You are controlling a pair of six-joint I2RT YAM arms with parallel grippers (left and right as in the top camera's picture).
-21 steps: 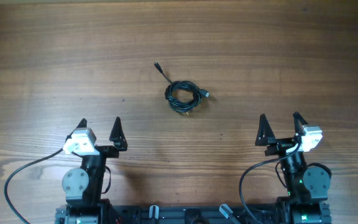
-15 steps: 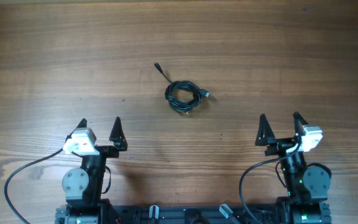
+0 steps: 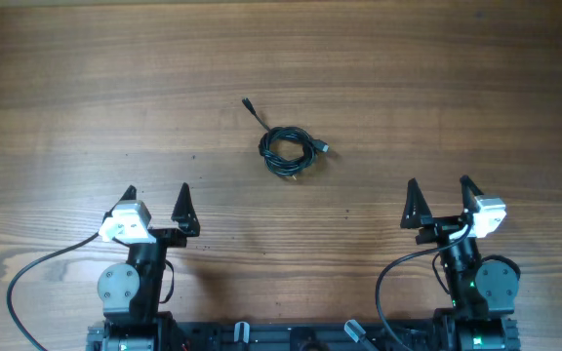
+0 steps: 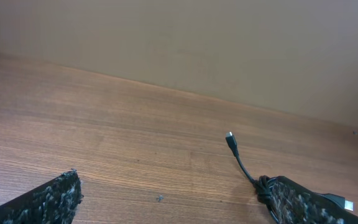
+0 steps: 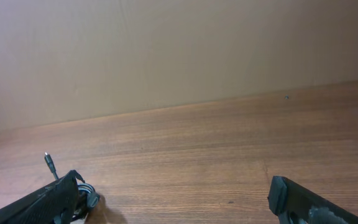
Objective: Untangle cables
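A thin black cable (image 3: 287,151) lies coiled in a small bundle at the middle of the wooden table, one plug end trailing up-left (image 3: 247,101) and another at its right (image 3: 323,148). In the left wrist view the cable (image 4: 244,165) shows at right, partly hidden behind my right finger. In the right wrist view the coil (image 5: 87,198) peeks out beside my left finger. My left gripper (image 3: 157,197) and right gripper (image 3: 439,187) are both open and empty, resting near the front edge, well short of the coil.
The wooden table (image 3: 437,78) spreads around the coil. A plain wall (image 4: 229,43) stands behind the far edge. Thin black robot wires (image 3: 37,268) loop beside the grippers.
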